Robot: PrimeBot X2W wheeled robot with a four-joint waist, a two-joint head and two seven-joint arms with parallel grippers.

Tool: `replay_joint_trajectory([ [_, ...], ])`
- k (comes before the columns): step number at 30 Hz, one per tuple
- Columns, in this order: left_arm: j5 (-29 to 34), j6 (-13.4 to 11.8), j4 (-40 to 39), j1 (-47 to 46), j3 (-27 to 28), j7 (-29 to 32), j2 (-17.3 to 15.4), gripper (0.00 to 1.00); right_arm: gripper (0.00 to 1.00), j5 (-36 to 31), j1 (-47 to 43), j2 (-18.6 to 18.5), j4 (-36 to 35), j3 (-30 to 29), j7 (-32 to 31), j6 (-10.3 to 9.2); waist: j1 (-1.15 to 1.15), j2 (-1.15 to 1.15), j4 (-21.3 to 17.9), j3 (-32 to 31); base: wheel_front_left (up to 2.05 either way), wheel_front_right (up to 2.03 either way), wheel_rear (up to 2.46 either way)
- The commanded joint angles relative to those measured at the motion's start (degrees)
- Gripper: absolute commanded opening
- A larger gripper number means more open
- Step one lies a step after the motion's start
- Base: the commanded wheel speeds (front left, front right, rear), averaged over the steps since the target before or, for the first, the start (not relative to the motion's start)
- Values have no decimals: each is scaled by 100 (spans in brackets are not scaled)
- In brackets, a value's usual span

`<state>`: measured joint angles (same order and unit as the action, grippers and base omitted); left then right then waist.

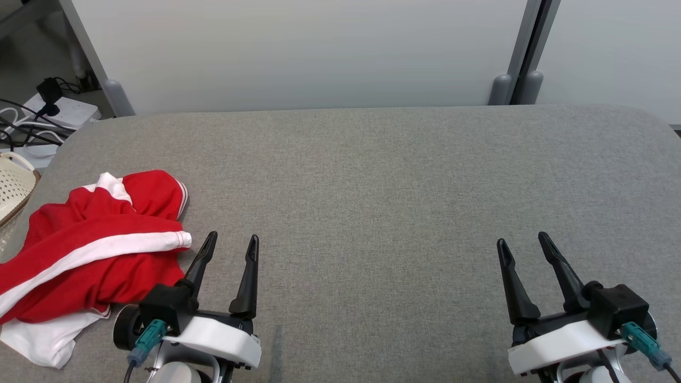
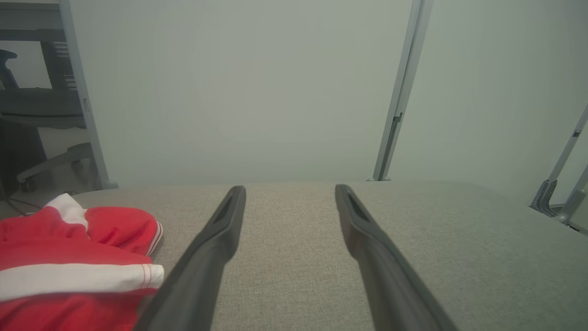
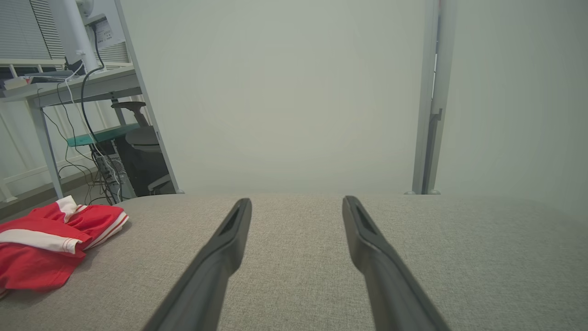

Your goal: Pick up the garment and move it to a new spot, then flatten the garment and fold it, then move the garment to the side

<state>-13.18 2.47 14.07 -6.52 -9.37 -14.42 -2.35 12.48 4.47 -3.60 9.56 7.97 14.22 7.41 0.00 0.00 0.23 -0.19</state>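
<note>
Facing a pale partition wall (image 1: 319, 53) ahead of the left end effector (image 1: 233, 236), beyond the grey bench (image 1: 372, 186). Meeting a grey post (image 1: 519, 53) ahead of the right end effector (image 1: 521, 238). Glimpsing a power strip (image 1: 66, 111), a desk (image 3: 69, 85) and an office chair (image 3: 142, 142) further left.

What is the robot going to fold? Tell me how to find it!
Look at the big grey padded table. At its left edge, just beside the left gripper, lies a crumpled garment. It is bright red with white stripes, unlike the pale holey basket next to it.
</note>
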Motion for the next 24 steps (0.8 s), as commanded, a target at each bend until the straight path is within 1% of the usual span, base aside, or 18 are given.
replay_joint_trajectory([
  [1,19,-28,-115,-368,162,-58,-53,100,100,-48,237,-12,-172,117,78,8,0,0,2,3,0,0,0],
  [6,34,-35,-105,-394,144,-58,-53,100,100,-48,240,-8,-180,102,78,8,0,0,43,17,0,0,0],
  [13,9,-100,-180,-396,189,-58,-53,100,100,16,251,-30,-221,177,78,8,0,0,269,57,0,0,0],
  [15,9,-116,-188,-381,214,-58,-53,100,100,21,260,-32,-231,204,78,8,0,0,369,75,0,0,0],
  [24,64,-208,-236,-386,256,-58,-53,100,100,76,319,-47,-241,318,78,8,0,0,1097,151,0,0,0],
])
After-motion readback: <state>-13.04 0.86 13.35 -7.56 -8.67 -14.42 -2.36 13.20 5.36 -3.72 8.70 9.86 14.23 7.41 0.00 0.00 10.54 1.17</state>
